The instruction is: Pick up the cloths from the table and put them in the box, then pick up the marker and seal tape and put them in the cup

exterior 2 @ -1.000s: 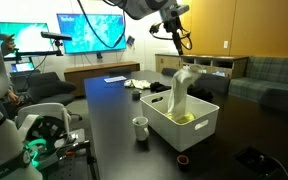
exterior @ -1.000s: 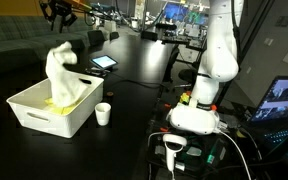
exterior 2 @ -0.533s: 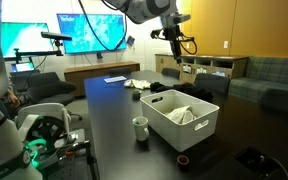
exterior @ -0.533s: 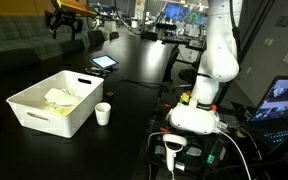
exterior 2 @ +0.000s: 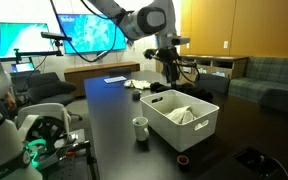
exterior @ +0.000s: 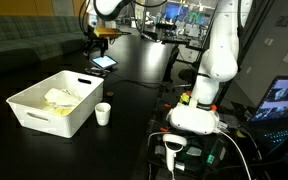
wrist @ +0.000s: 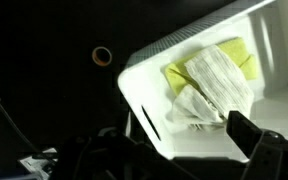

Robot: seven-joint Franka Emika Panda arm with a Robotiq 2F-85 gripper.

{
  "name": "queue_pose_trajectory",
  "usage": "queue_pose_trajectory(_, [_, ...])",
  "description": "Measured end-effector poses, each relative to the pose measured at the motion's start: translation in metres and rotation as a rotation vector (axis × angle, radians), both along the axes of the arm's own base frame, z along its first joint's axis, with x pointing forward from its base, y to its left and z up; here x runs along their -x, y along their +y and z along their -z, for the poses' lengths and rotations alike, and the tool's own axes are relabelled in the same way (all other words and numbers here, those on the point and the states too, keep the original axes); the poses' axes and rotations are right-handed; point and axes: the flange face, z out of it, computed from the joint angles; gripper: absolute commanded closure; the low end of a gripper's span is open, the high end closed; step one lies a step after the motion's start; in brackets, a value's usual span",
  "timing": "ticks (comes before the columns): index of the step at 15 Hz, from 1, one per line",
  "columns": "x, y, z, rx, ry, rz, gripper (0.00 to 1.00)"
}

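Plainly, both cloths lie inside the box (exterior: 39, 118). The white cloth (wrist: 219, 80) is crumpled on top of the yellow cloth (wrist: 176, 75), and both are bunched toward one end; the wrist view shows this clearest. The box sits on the black table (exterior 2: 109, 120).

The cup (exterior: 103, 113) stands upright on the table just beside the box's long side, with a small gap between them. The seal tape (wrist: 102, 56) is a small ring lying flat on the table near the box but apart from it. In an exterior view it lies off one box corner.

The gripper (exterior 2: 169, 75) hangs above the box's far end, well clear of the rim. Its jaws are spread wide with nothing between them.
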Motion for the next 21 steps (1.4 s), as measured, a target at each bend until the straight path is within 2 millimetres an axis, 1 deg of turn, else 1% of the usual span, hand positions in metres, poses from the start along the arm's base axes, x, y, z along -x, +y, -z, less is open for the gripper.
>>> queue_pose_trajectory(3, [0.031,-0.034,0.042,0.008,0.043,-0.012,0.0])
queue_pose_trajectory(5, [0.048,-0.052,0.069,0.01,0.058,-0.022,0.0])
queue_pose_trajectory(7, [0.062,-0.067,0.093,0.023,0.06,-0.029,0.0])
queue_pose_trajectory(10, [0.073,-0.083,0.127,0.051,0.066,-0.062,0.0])
queue_pose_trajectory(13, [0.077,-0.097,0.158,0.097,0.091,-0.162,0.0])
queue_pose_trajectory(15, [0.076,-0.106,0.175,0.144,0.105,-0.256,0.0])
queue_pose_trajectory(18, [0.066,-0.118,0.19,0.21,0.116,-0.395,0.0])
queue_pose_trajectory(21, [0.047,-0.122,0.198,0.24,0.075,-0.536,0.0])
